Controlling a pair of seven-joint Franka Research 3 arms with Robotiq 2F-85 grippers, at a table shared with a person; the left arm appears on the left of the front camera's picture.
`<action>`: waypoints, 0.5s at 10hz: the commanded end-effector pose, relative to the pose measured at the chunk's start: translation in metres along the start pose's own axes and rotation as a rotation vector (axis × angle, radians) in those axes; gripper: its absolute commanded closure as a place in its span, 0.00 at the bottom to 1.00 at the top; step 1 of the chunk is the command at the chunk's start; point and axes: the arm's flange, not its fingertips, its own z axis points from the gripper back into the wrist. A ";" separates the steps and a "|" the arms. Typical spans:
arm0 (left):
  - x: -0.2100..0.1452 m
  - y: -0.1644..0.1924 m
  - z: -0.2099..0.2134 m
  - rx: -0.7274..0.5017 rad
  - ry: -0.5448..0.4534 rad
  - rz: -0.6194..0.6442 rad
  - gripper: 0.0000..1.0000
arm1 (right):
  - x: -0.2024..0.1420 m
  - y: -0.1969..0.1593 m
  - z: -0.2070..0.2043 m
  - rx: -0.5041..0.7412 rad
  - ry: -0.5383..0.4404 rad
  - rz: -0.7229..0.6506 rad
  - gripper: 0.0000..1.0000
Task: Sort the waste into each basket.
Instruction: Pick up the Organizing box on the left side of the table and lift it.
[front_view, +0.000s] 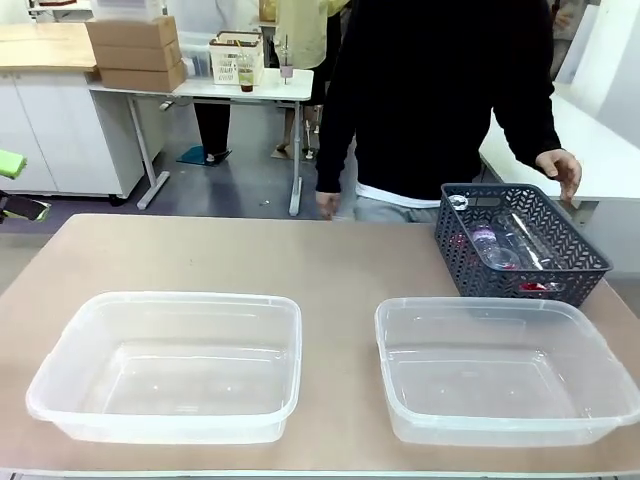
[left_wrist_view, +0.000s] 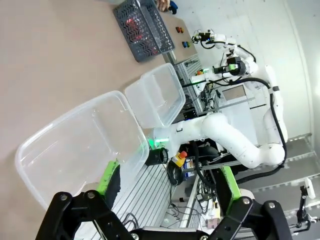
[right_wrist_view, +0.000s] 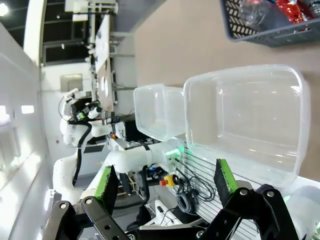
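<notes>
At the bottom of the front view we list two clear tubs side by side on the tan table (front_view: 330, 270): the left tub (front_view: 170, 365) in the lower left and the right tub (front_view: 505, 370) in the lower right, a strip of bare table between them, nothing visible inside either. Behind the right tub, at the right middle of the frame and just beyond its far rim, we note the dark grey basket (front_view: 520, 245) holding the waste: clear bottles (front_view: 505, 240) and a bit of red can (front_view: 535, 287) near its front wall. Farther back, at upper centre, we record a person in a black top, one hand (front_view: 560, 172) above the basket's far right corner. Only the left gripper's fingertips show in this view, at the left edge. In the left wrist view the left gripper (left_wrist_view: 165, 187) stands wide, nothing between its green pads. In the right wrist view the right gripper (right_wrist_view: 165, 182) likewise stands wide and unladen.
</notes>
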 end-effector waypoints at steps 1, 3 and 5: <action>-0.003 -0.008 0.005 0.182 0.149 -0.009 0.00 | 0.014 0.034 -0.069 -0.115 0.088 0.014 0.00; -0.029 -0.023 0.022 0.445 0.332 0.058 0.00 | 0.015 0.084 -0.230 -0.258 0.139 0.092 0.00; -0.060 -0.042 0.023 0.598 0.397 0.084 0.00 | -0.015 0.102 -0.338 -0.345 0.292 0.268 0.00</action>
